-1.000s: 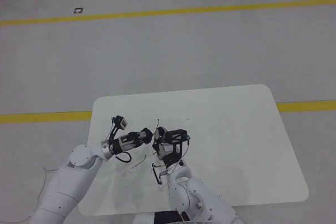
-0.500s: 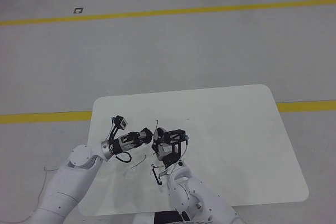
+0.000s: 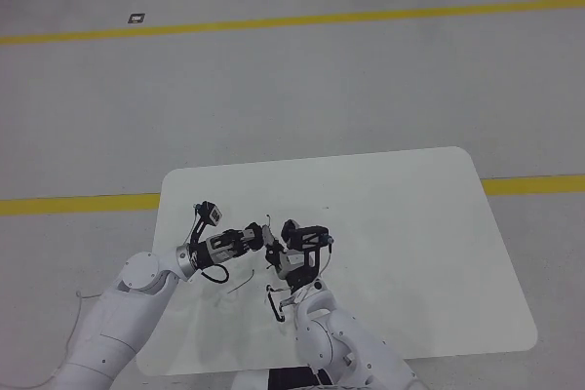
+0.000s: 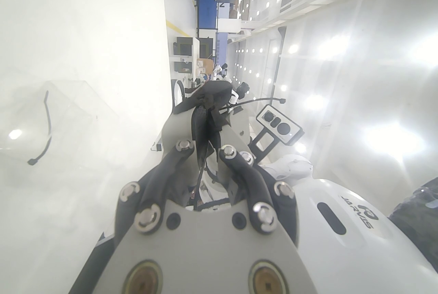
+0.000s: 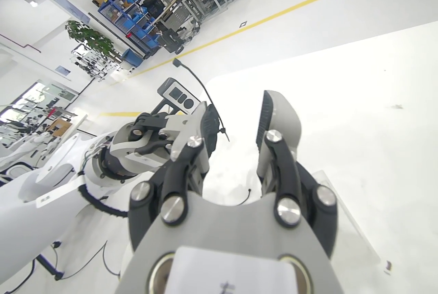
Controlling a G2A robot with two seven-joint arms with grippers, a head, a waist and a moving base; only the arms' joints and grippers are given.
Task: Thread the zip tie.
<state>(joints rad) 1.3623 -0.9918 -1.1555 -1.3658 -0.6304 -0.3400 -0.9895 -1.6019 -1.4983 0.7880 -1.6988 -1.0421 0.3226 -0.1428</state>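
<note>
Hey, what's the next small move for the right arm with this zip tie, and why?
Probably nudge the right tool sideways and close it on the short end of the zip tie. The left tool is shut on the tie, and that short end pokes out between the right tool's open fingers, close to one pad.

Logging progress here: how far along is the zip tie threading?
Done: the left gripper is shut on the zip tie, lifted off the table. In hand: the open right gripper sits beside it. Left: no closed loop shows, so threading remains.
</note>
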